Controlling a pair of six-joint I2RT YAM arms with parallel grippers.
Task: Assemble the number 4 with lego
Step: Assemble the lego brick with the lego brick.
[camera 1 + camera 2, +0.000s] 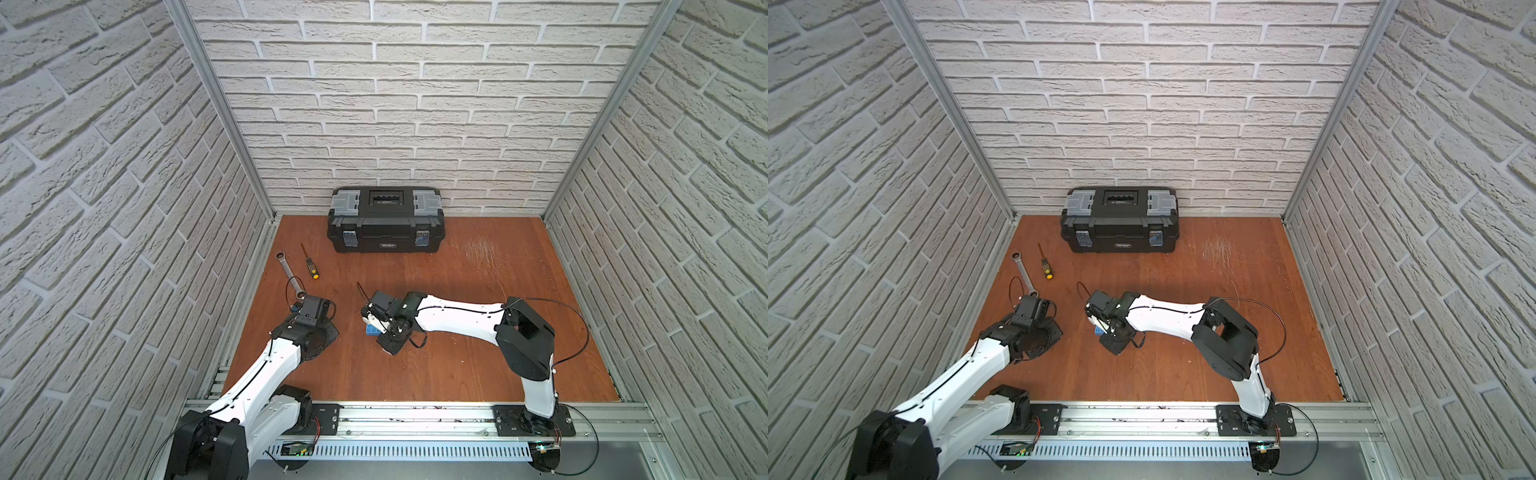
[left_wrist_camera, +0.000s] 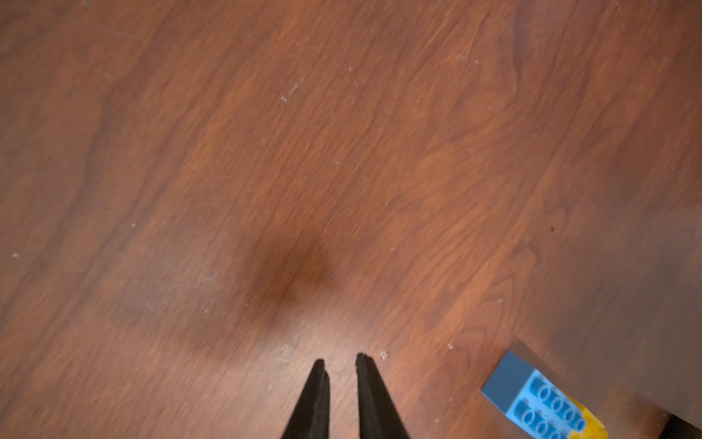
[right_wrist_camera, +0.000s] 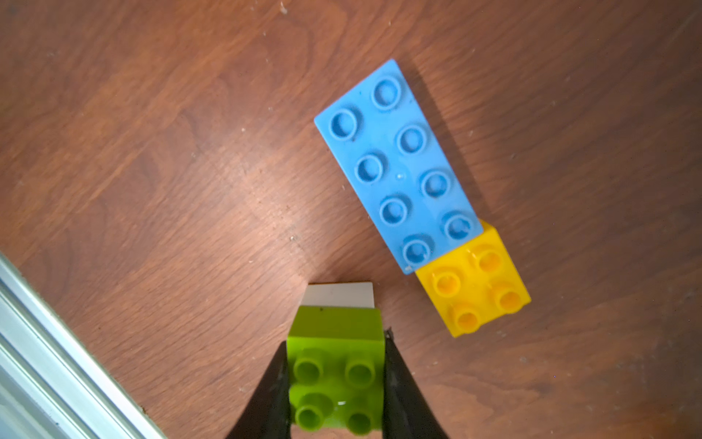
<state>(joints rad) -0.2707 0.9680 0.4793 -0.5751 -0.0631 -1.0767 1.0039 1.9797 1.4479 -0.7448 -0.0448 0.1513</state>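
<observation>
Your desk (image 3: 152,171) shows reddish-brown wood grain; you see a sky-blue long brick (image 3: 399,163), a yellow brick (image 3: 473,285), a lime-green brick (image 3: 334,365) and a white brick (image 3: 339,293).

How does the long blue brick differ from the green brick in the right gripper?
The blue brick is long with eight studs; the green brick is square with four. The blue brick lies free on the table, one end meeting the yellow brick; the green brick is clamped in the right gripper, a white brick showing just behind it. Both turn their studs toward the right wrist camera.
</observation>
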